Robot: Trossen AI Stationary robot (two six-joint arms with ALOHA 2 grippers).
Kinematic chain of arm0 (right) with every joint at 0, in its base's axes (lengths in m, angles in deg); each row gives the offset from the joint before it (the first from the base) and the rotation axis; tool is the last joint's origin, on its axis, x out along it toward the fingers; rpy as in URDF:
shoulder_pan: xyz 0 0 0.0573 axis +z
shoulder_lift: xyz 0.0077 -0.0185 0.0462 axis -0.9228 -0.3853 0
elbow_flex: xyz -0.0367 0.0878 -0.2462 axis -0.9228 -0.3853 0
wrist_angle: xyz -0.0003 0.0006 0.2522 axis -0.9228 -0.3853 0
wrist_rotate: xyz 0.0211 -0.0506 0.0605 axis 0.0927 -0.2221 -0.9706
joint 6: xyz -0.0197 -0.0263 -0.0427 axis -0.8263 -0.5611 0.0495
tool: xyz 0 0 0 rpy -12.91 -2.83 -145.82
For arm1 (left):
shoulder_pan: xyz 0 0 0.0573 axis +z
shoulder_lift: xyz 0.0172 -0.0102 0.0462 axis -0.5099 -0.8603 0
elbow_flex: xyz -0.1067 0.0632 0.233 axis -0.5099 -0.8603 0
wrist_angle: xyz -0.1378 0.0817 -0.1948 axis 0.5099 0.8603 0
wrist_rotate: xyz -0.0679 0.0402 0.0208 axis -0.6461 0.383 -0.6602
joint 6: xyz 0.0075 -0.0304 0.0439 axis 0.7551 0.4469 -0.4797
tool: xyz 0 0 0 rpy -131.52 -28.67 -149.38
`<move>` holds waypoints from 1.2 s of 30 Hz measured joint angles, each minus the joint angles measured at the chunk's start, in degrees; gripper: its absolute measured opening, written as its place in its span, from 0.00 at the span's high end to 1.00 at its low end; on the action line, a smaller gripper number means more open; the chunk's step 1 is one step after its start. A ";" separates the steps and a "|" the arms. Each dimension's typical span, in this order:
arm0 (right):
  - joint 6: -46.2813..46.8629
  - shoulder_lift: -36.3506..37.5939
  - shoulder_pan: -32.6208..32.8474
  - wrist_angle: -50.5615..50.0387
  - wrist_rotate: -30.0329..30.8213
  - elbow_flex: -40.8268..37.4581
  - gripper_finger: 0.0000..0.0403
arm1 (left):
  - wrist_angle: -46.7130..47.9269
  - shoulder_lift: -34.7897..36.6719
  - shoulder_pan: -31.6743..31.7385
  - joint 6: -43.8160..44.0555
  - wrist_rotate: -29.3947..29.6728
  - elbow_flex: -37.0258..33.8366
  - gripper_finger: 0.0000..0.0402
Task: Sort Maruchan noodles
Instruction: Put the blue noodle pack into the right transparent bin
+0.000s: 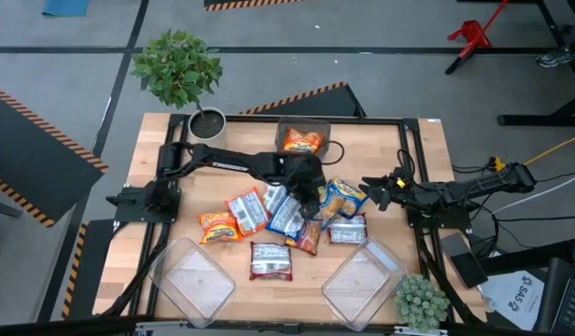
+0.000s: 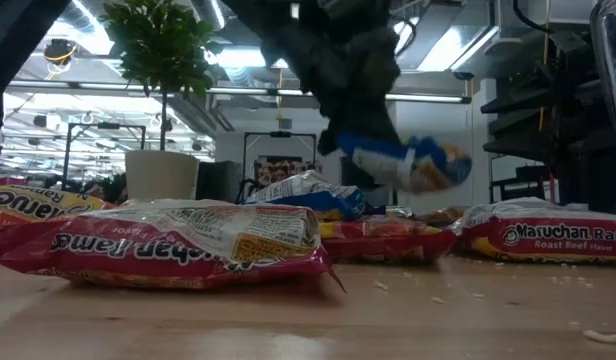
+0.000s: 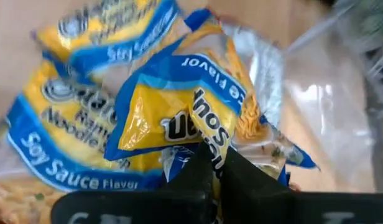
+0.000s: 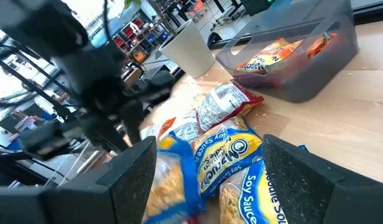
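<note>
- Two clear bins at the table's near edge sit empty; sorting looks barely begun
- Most Maruchan noodles lie in a loose pile at mid-table
- Left hand, clenched, pinches a blue-and-yellow packet by its edge, lifted just above the pile
- Right hand waits beside the pile, fingers spread wide and empty
- Farther back, a dark bin already holds an orange packet
</note>
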 joint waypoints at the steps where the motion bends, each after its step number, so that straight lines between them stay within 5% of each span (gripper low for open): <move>1: 0.00 0.01 -0.01 0.01 0.19 0.00 0.30 | 0.14 0.97 -0.04 0.01 -0.10 0.00 0.99; 13: 0.00 -0.02 0.00 0.00 1.52 0.00 0.30 | -8.60 5.76 -6.69 1.95 -0.35 1.16 1.00; 27: 2.80 -3.70 -0.02 -0.07 4.49 0.00 0.30 | -13.62 4.73 -16.63 -1.36 12.05 5.38 1.00; 36: 5.60 -6.40 -0.02 -0.02 2.90 0.00 0.30 | -19.31 -3.27 -19.02 6.45 15.72 10.79 1.00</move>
